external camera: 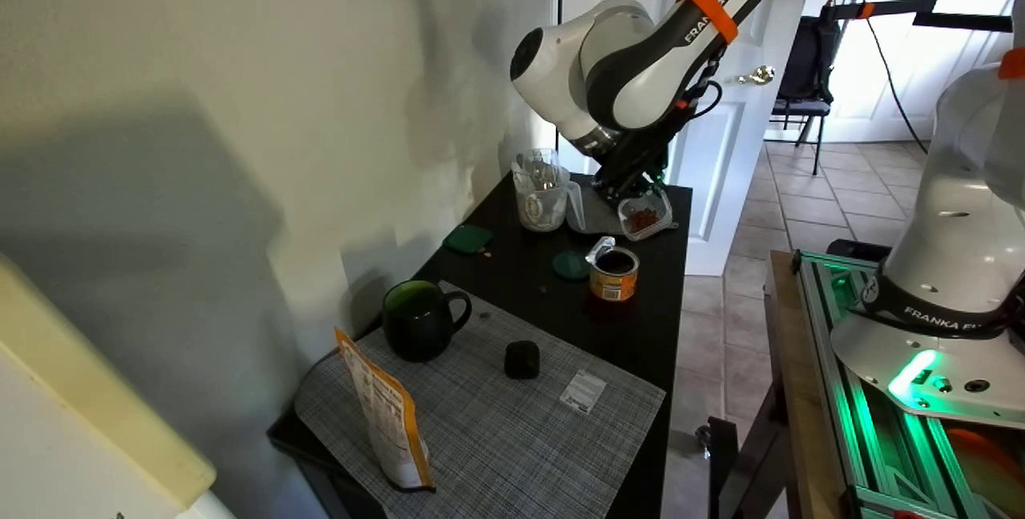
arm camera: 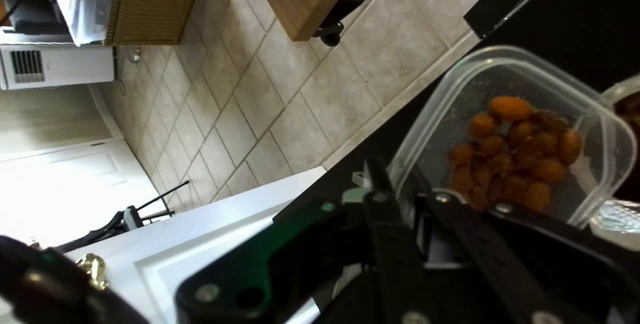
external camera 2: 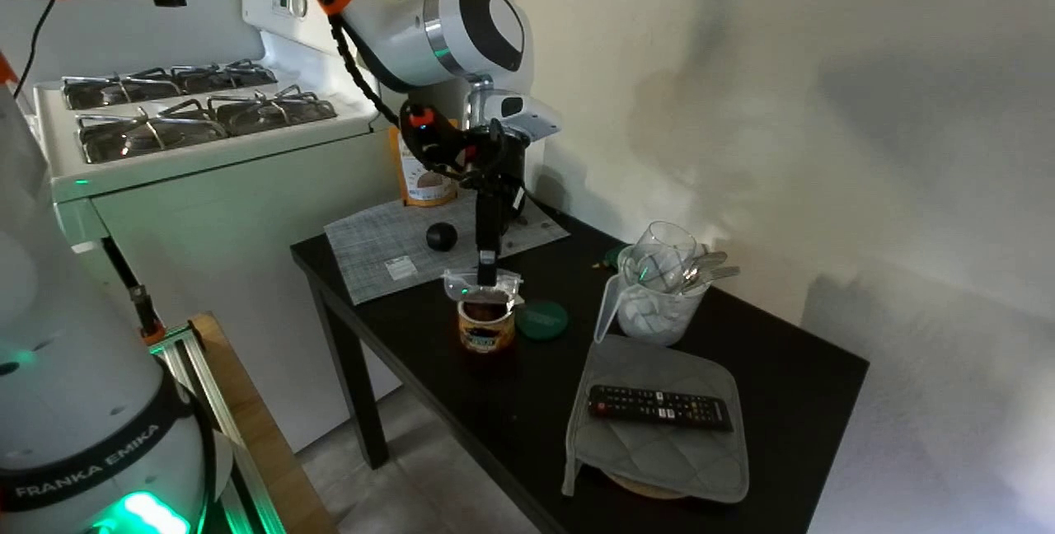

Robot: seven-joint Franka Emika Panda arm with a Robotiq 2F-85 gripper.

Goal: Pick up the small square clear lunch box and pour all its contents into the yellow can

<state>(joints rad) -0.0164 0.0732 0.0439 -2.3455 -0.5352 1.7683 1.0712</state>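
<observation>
The lunch box is clear plastic with rounded corners and orange-red pieces inside. My gripper is shut on one side wall of it. Both exterior views show the gripper pointing down with the box held in the air, apparently tilted. The yellow can stands open on the dark table, with a peeled foil lid. In an exterior view the box overlaps just above the can's rim. In the wrist view the can is partly cut off beyond the box.
A green lid lies beside the can. A jug with glass and cutlery stands near the wall. A grey pot holder bears a remote. A dark mug, pouch and black object stand on a grey mat.
</observation>
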